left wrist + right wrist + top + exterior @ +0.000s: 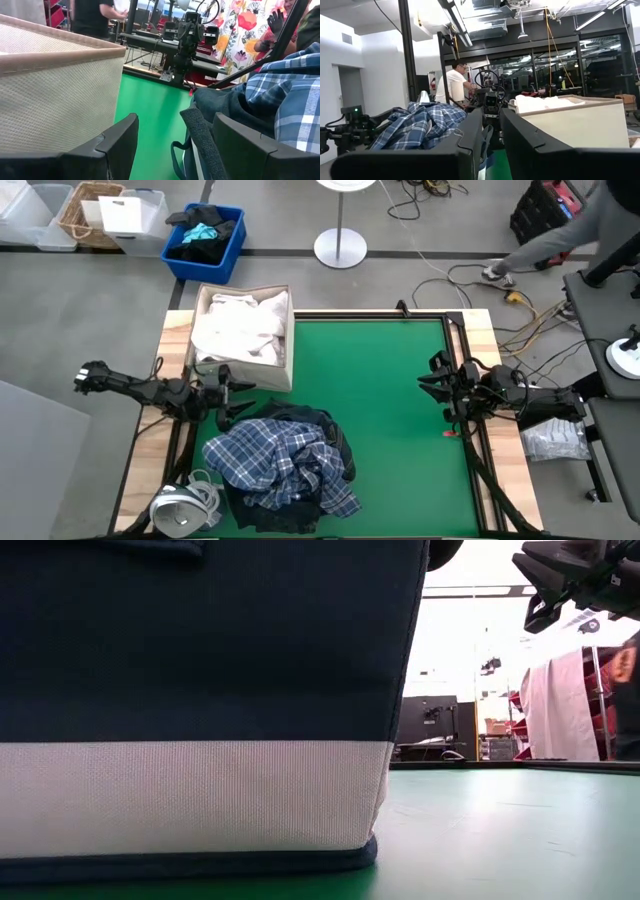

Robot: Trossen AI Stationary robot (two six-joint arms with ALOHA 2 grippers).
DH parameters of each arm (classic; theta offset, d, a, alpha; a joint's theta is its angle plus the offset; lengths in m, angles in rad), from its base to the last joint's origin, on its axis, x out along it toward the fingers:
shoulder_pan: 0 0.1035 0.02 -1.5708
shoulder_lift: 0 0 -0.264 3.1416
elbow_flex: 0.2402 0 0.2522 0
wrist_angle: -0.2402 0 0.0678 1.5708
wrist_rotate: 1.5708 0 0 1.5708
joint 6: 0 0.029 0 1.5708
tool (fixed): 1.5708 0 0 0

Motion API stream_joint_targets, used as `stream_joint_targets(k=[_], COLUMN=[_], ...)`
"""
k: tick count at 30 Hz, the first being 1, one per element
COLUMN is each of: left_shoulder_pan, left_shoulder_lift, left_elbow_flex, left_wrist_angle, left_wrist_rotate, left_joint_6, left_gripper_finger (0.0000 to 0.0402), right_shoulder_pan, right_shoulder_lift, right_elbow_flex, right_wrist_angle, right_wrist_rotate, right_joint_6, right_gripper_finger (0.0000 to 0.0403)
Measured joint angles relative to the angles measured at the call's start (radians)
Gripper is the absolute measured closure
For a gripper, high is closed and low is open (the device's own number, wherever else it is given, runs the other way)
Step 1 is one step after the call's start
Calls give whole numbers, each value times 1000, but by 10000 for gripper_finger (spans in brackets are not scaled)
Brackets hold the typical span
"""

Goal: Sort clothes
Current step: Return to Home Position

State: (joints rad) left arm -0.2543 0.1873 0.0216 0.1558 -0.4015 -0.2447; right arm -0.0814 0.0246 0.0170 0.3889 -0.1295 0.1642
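**Clothes lie in two organizers, both arms clear of them**

The blue-white plaid shirt lies crumpled on top of a heap near the table's near-left corner, with a dark navy piece showing beneath it on the far side. The heap fills a navy organizer with a white band round its lower wall. In the low view that wall takes up most of the picture. The white shirts are piled in a beige organizer at the far-left corner, just beyond the navy one.

The left gripper hangs at the table's left edge, level with the gap between the two organizers. Its wrist view has the beige wall on one side and the plaid heap on the other. Its fingers stand well apart with nothing between them.

The right gripper sits at the right edge, across the bare green mat from the clothes — its jaws are parted by a narrow gap and grip nothing.

Off the table, past the far-left corner, a blue bin holds a black and teal bundle. A person bends over the floor beyond the far-right corner.
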Motion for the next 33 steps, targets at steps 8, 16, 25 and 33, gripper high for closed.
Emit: stream_joint_targets(k=[8, 16, 25, 33], left_shoulder_pan=[0, 0, 0, 0], left_shoulder_lift=[3, 3, 3, 3], left_elbow_flex=[0, 0, 0, 0], left_wrist_angle=[0, 0, 0, 0], left_wrist_rotate=[0, 0, 0, 0], left_joint_6=[0, 0, 0, 0], left_gripper_finger=[167, 167, 167, 167], right_shoulder_pan=[0, 0, 0, 0], right_shoulder_lift=[0, 0, 0, 0], right_elbow_flex=[0, 0, 0, 0], right_wrist_angle=[0, 0, 0, 0], right_wrist_rotate=[0, 0, 0, 0], right_joint_6=[0, 0, 0, 0], right_gripper_finger=[336, 317, 304, 308])
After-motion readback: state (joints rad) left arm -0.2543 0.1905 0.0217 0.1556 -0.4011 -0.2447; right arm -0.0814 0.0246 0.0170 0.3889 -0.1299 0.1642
